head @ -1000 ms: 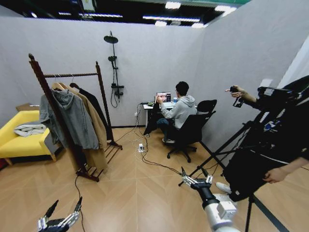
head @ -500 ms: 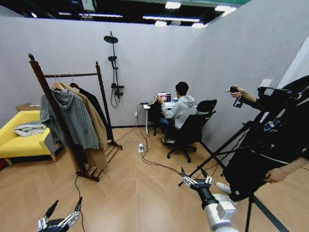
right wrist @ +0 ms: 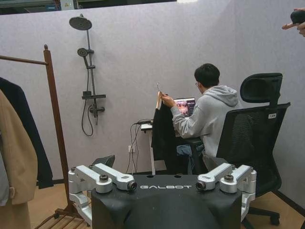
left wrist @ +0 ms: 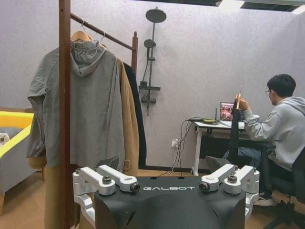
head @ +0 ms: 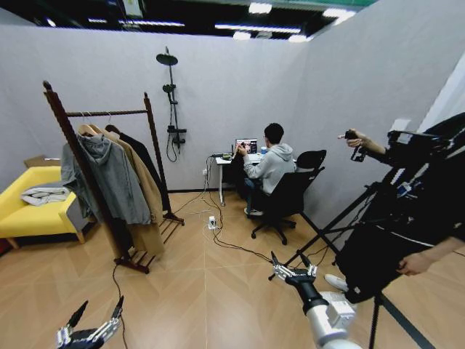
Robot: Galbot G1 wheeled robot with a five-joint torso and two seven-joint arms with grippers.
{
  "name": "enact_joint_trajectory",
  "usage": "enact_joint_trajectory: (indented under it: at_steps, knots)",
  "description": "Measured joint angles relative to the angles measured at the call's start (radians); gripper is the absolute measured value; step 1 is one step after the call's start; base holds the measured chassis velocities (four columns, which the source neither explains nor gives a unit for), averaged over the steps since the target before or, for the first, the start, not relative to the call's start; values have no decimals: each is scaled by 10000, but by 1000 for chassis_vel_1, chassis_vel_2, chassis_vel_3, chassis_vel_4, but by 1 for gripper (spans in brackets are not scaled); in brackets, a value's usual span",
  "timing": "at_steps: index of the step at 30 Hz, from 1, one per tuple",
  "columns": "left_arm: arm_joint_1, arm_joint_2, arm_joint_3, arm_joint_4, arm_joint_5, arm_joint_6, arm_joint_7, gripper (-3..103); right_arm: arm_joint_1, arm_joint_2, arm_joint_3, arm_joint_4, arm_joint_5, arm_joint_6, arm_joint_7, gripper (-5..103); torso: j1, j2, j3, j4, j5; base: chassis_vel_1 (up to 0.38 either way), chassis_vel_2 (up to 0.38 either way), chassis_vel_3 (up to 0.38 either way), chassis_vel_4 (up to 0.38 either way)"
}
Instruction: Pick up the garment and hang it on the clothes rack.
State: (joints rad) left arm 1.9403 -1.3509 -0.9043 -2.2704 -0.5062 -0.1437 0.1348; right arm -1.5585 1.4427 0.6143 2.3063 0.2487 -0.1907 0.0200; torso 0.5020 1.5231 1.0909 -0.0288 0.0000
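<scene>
Presently both grippers are open and empty: left gripper (head: pixel 91 331) near left, right gripper (head: pixel 293 272) near right. A seated person's hand (right wrist: pixel 167 100) holds the garment (right wrist: pixel 164 136), limp black cloth on a pale wooden hanger, by the far desk (head: pixel 231 161). The clothes rack (head: pixel 109 113), dark turned wood, stands far left, already crowded. Risks, as judged: floor cables (head: pixel 232 243) snagging the base; soft fabric slipping from the hanger.

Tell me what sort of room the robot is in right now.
Probably a staged test room mocked up as a home: a clothes rack with coats, a yellow sofa, a wall shower fitting, plus a desk and camera tripod.
</scene>
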Motion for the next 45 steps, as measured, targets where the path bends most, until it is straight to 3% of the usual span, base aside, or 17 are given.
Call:
enact_joint_trajectory:
  at_steps: [19,23,26,29,31,34,36,39,41,42,45]
  knots:
    - [0,0,0,1,0,0,-1,100,-115,-24,66,-2,226,-2,-267,100,3,-3,3,2,-7,-217,211,216,-206]
    - [0,-1,0,0,0,0,1,100,-100,-18,90,-82,229,29,-278,100,3,-2,3,1,8,-336,335,337,-341]
    - [0,0,0,0,0,0,-1,100,-74,-24,108,-170,229,74,-281,100,3,-1,1,-3,-5,-366,352,380,-362]
    - [0,0,0,0,0,0,0,100,-38,-27,114,-247,218,108,-280,100,8,-5,6,2,10,-336,362,365,-377]
    - [0,1,0,1,0,0,-1,100,-31,-27,124,-267,207,137,-280,100,5,-2,1,-4,-10,-401,349,413,-355]
    - [0,0,0,-1,0,0,0,100,-35,-31,148,-293,202,165,-279,100,6,-4,6,2,14,-329,363,316,-344]
    - [0,1,0,1,0,0,-2,100,-46,-34,160,-306,202,209,-277,100,3,-1,0,-4,-16,-325,319,368,-342]
    - [0,0,0,0,0,0,3,100,-43,-39,168,-347,205,259,-272,100,0,-1,2,2,12,-347,361,373,-356]
    - [0,0,0,0,0,0,2,100,-38,-39,169,-370,206,278,-261,100,4,-3,4,1,11,-327,340,326,-321]
    - [0,0,0,1,0,0,-2,100,-35,-39,180,-380,207,302,-255,100,3,-1,2,-1,-14,-371,329,355,-321]
    - [0,-1,0,-1,0,0,2,100,-36,-61,202,-401,210,312,-249,100,0,0,2,3,12,-358,376,354,-362]
